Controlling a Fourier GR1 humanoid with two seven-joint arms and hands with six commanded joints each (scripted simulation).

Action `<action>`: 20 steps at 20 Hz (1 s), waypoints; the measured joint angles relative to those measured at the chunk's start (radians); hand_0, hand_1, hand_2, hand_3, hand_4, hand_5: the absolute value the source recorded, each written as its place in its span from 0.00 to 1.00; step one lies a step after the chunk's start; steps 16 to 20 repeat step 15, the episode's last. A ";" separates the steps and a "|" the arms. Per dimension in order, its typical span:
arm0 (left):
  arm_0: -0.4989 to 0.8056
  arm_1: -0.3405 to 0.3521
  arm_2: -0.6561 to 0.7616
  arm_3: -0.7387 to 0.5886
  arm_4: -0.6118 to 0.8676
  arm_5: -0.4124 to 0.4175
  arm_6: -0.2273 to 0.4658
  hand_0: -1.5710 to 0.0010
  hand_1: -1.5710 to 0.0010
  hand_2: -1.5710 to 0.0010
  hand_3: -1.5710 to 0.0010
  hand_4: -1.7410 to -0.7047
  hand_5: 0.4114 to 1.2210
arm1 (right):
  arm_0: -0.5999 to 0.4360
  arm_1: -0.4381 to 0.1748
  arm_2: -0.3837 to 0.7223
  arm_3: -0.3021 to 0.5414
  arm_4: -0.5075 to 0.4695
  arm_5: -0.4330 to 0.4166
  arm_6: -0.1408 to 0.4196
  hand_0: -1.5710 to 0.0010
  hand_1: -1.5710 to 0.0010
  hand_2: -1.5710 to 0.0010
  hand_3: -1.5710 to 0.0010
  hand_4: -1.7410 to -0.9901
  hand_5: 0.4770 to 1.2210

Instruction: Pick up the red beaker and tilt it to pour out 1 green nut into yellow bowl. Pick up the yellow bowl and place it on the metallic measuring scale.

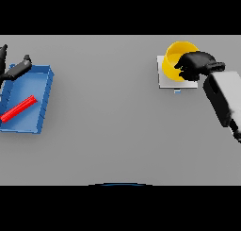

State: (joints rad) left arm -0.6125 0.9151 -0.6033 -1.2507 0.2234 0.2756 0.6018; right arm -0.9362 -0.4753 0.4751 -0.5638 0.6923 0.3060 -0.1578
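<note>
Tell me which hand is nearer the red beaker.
Left. The left hand hovers over the blue tray's far corner, just above the red beaker; the right hand is across the table at the yellow bowl.

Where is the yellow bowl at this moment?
In the head view the yellow bowl is at the far right of the table, sitting on the metallic measuring scale, with the right hand curled around its right rim.

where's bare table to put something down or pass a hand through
Free: the wide grey table between the blue tray and the scale, plus the near strip. Crowded: right hand on the yellow bowl; left hand by the red beaker.
</note>
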 measured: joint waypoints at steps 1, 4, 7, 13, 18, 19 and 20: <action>0.000 0.006 0.004 0.003 0.002 -0.007 -0.012 1.00 1.00 1.00 1.00 0.90 0.41 | 0.003 -0.001 -0.003 0.006 -0.005 0.006 0.011 0.22 0.31 0.28 0.48 0.26 0.77; -0.002 -0.010 -0.004 0.005 0.000 -0.004 -0.002 1.00 1.00 1.00 1.00 0.90 0.41 | -0.012 -0.004 -0.012 0.012 -0.017 0.031 0.002 0.60 0.65 0.56 0.57 0.39 0.55; -0.001 -0.013 -0.004 0.029 -0.001 -0.015 -0.018 1.00 1.00 1.00 1.00 0.90 0.40 | -0.023 0.007 -0.004 0.046 -0.005 0.025 -0.015 0.80 0.82 0.71 0.64 0.46 0.43; -0.011 -0.019 0.001 0.029 0.003 -0.009 -0.014 1.00 1.00 1.00 1.00 0.89 0.40 | -0.060 0.020 0.017 0.111 0.023 0.028 -0.070 0.95 0.95 0.89 0.75 0.55 0.35; 0.002 -0.018 0.000 0.022 0.005 -0.002 -0.017 1.00 1.00 1.00 1.00 0.89 0.40 | -0.062 0.021 0.020 0.122 0.027 0.031 -0.072 0.97 0.97 0.93 0.78 0.58 0.34; 0.002 -0.018 0.000 0.022 0.005 -0.002 -0.017 1.00 1.00 1.00 1.00 0.89 0.40 | -0.062 0.021 0.020 0.122 0.027 0.031 -0.072 0.97 0.97 0.93 0.78 0.58 0.34; 0.002 -0.018 0.000 0.022 0.005 -0.002 -0.017 1.00 1.00 1.00 1.00 0.89 0.40 | -0.062 0.021 0.020 0.122 0.027 0.031 -0.072 0.97 0.97 0.93 0.78 0.58 0.34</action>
